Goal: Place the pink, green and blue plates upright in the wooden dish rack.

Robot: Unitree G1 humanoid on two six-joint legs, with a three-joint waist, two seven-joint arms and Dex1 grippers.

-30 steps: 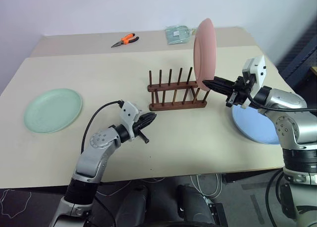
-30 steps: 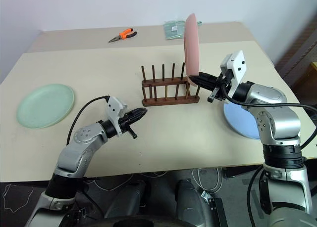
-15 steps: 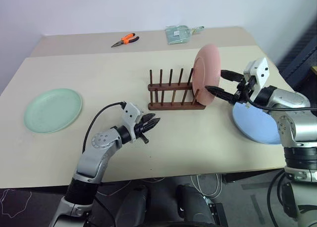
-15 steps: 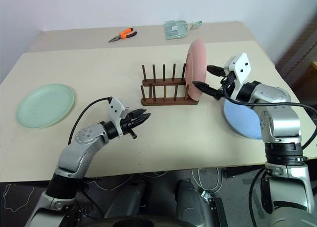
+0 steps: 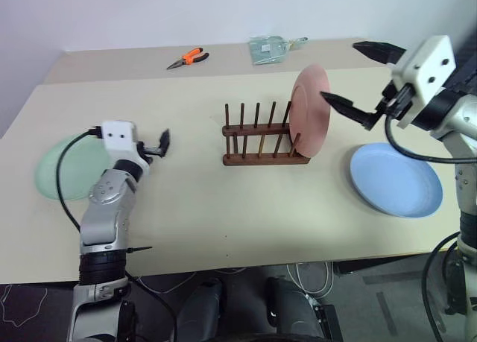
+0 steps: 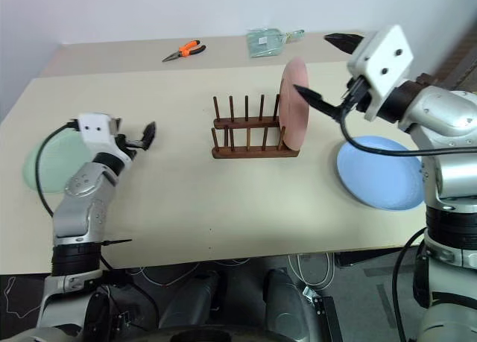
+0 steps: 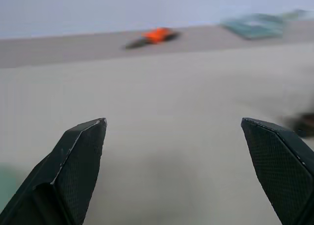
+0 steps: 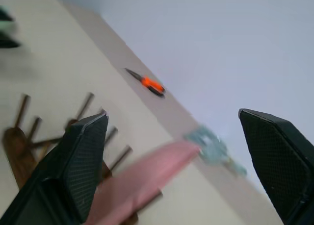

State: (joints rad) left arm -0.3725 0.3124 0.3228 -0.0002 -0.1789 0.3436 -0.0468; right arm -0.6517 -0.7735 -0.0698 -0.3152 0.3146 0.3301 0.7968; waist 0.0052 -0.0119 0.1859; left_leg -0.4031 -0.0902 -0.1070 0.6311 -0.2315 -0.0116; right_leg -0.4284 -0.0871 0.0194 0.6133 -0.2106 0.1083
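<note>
Salmon-pink round plate (image 5: 309, 109) upright in dark wooden peg rack (image 5: 266, 143); right gripper (image 5: 359, 80) and left gripper (image 7: 177, 151) both wide, empty.

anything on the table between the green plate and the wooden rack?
Only the open left gripper, beside the pale mint green plate. From there to the dark brown wooden dish rack it's bare beige tabletop, seen in both head views.
</note>
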